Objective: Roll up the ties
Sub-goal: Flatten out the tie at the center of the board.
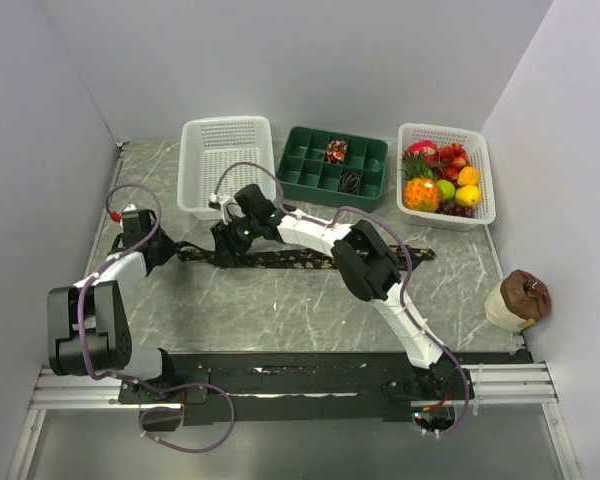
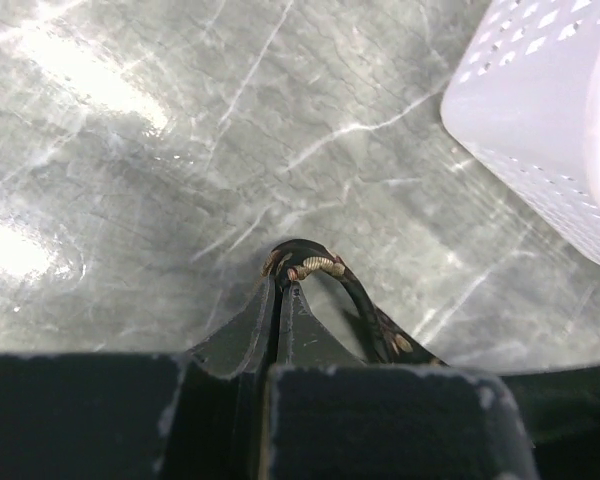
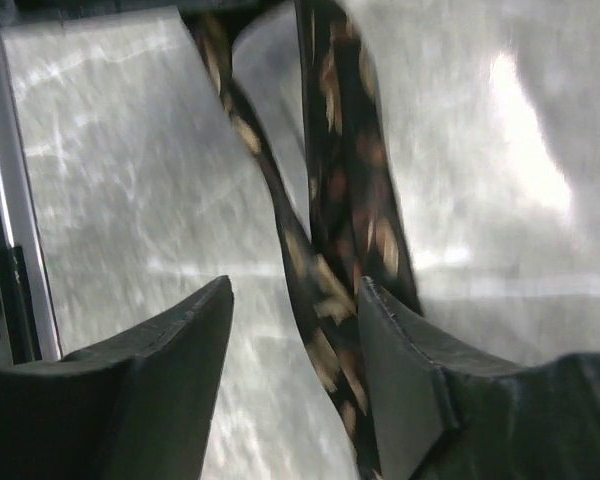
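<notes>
left jaws: pinching tie (image 2: 315, 266) end | right jaws: apart, tie between

Grey marbled table (image 1: 280, 310), plain pale walls (image 1: 330, 60), glare (image 2: 90, 85) perhaps from overhead

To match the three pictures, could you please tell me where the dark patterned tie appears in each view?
Top external: the tie lies across mid-table, left to right.
Left wrist: centre, its end pinched in the shut left tool.
Right wrist: it runs from top centre down into the open right tool.
Shared landmark: the grey marble table.
</notes>
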Controlling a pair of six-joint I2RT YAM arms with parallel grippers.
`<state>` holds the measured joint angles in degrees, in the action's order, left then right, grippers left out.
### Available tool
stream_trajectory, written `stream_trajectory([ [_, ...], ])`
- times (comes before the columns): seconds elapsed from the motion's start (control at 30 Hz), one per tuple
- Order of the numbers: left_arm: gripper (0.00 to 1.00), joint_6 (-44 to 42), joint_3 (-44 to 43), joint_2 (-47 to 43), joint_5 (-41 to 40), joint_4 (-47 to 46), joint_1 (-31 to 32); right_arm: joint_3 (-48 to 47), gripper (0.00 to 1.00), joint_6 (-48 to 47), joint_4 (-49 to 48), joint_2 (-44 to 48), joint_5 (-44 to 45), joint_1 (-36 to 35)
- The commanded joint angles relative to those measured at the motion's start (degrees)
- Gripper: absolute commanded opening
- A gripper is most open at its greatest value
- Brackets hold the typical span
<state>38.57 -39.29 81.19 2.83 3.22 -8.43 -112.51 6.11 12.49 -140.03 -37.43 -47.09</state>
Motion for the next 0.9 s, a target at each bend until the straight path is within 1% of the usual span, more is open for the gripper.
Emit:
stream_trajectory([
  [0.0,0.01,-0.95,2.19,-1.12,-5.46,-7.70,1.65,5.45,0.64,-0.48,-5.80,9.06,1.92,0.42],
  [0.13,0.01,-1.56,1.67,0.37,-8.01,-7.62,2.62,9.32,0.63,0.83,-8.62,12.31,1.31,0.95],
  [0.23,0.01,-2.35,0.00,1.87,-9.68,-5.08,3.59,11.25,0.62,1.71,-10.11,13.72,1.31,1.21],
  [0.3,0.01,-1.66,-1.22,2.48,-11.17,-1.66,4.03,12.31,0.61,1.80,-10.73,14.78,2.36,1.47],
  [0.4,0.01,-0.69,-1.93,2.92,-13.55,0.63,4.29,15.29,0.61,1.80,-11.69,17.41,3.59,1.91],
  [0.5,0.01,0.19,-1.67,3.54,-14.61,0.64,4.30,19.24,0.61,2.85,-12.22,20.84,4.91,3.40],
  [0.6,0.01,0.19,-1.58,4.07,-13.47,-0.05,4.38,25.39,0.60,3.91,-14.59,25.49,5.79,5.95],
  [0.63,0.02,0.19,-1.41,3.63,-13.38,-0.32,4.38,29.32,0.60,4.87,-16.08,28.38,7.27,6.74],
  [0.7,0.06,-0.07,-1.40,3.28,-12.68,-0.67,4.38,33.39,0.60,5.84,-17.49,31.29,9.12,9.20],
  [0.73,0.12,-0.16,-1.75,3.28,-12.59,-0.24,4.47,36.97,0.60,6.54,-17.85,34.26,11.65,9.91],
  [0.77,0.15,-0.59,-2.28,3.19,-12.41,0.03,4.38,38.75,0.59,6.90,-17.68,35.69,13.59,11.57],
  [0.83,0.29,-1.04,-2.55,2.84,-11.36,0.12,4.47,43.48,0.59,8.21,-17.33,39.54,18.15,13.24],
  [0.87,0.39,-1.30,-2.64,2.57,-11.01,-0.06,4.47,44.91,0.59,8.57,-16.72,40.70,19.83,14.30],
])
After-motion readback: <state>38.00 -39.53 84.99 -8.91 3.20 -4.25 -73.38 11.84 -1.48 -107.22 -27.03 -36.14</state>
